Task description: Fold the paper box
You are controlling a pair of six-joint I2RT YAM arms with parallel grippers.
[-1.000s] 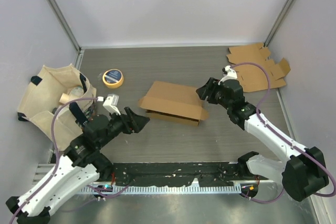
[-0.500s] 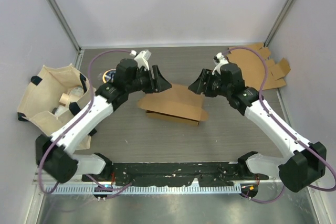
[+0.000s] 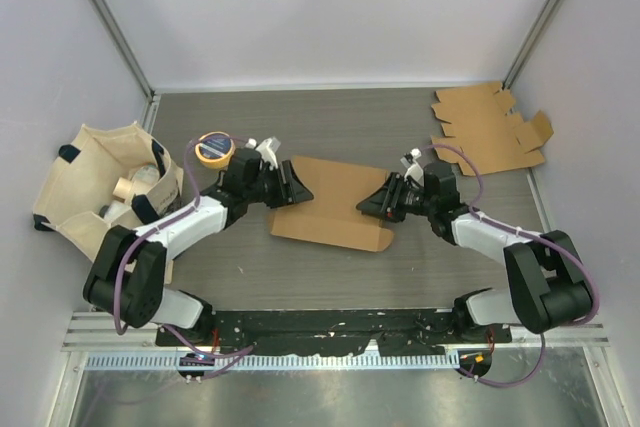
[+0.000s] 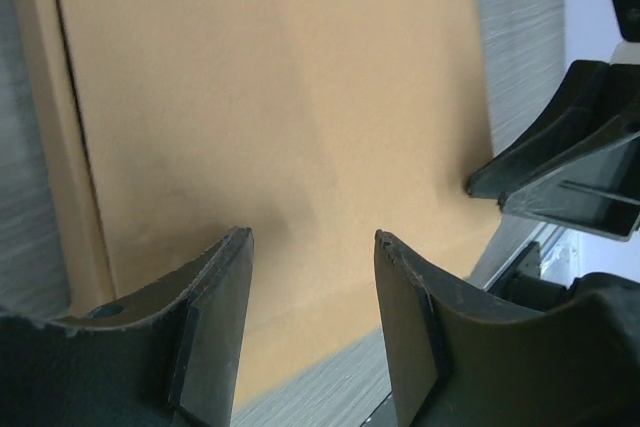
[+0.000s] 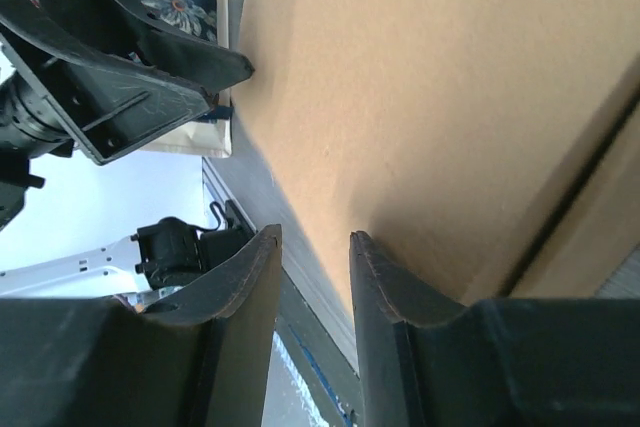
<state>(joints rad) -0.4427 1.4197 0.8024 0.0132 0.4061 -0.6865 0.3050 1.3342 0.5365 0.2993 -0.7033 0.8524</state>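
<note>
Now: both end effectors at the paper box

The left end effector (image 3: 298,185) sits at the left end of the paper box (image 3: 335,209). Its fingers (image 4: 215,327) are spread, with bare cardboard showing in the gap between them. The right end effector (image 3: 368,205) faces it from the box's right end. Its fingers (image 5: 392,337) stand apart by a narrower gap, through which the box's edge and a strip of worktop (image 3: 330,117) can be seen; neither pair pinches anything. The box lies near the middle of the worktop, between the two arms. A roll of tape (image 3: 214,148) rests just beyond the left arm. A cloth bag (image 3: 95,177) stands at the left edge. Flat cardboard blanks (image 3: 490,127) lie in the far right corner, well apart from the box.
</note>
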